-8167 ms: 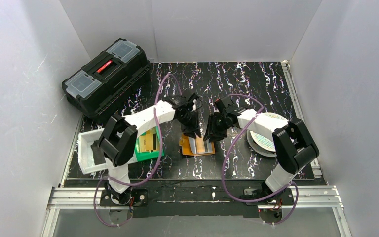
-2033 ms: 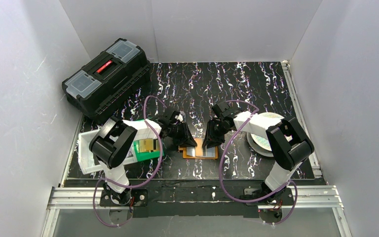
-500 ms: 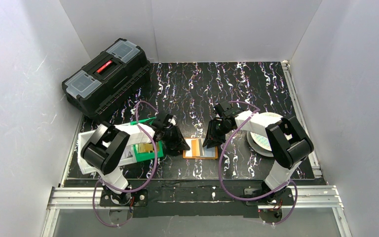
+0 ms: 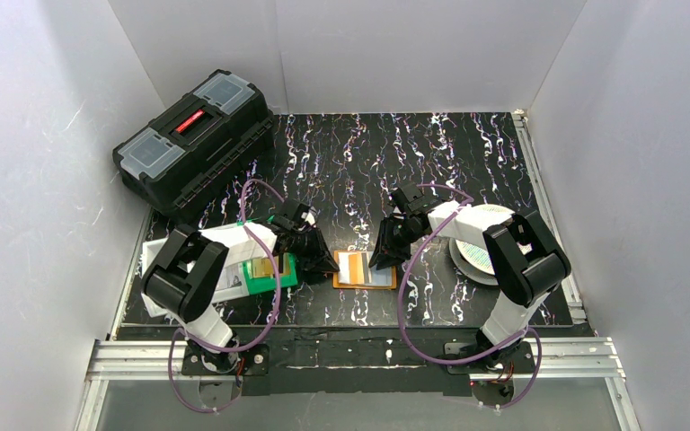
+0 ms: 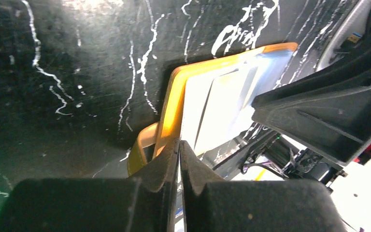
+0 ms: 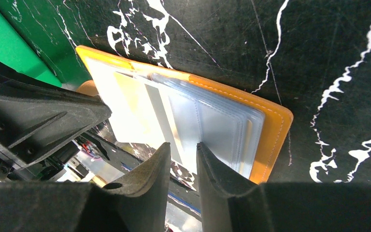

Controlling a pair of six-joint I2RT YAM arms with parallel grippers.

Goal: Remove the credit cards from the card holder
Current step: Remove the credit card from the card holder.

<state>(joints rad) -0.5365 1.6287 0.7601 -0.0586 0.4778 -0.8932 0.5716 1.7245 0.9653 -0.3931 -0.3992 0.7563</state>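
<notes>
The orange card holder [image 4: 365,268] lies open and flat on the black mat, its clear pockets [image 6: 212,125] facing up. A pale gold credit card [image 6: 128,99] shows through the pockets. Another gold credit card [image 4: 267,266] lies in the green bin. My left gripper [image 4: 323,262] [image 5: 179,141] is shut at the holder's left orange edge [image 5: 171,104], with nothing visible between its tips. My right gripper [image 4: 380,260] [image 6: 182,145] hovers over the pockets on the right side. Its jaws stand a narrow gap apart and clamp nothing.
The green bin [image 4: 253,285] sits just left of the holder, with a white tray [image 4: 150,251] beyond it under my left arm. A black toolbox [image 4: 193,135] stands at the back left. A round white patterned disc [image 4: 481,250] lies under my right arm.
My left gripper has slid left from the middle of the card holder to its left edge near the green bin. The right gripper has stayed put on the holder.
</notes>
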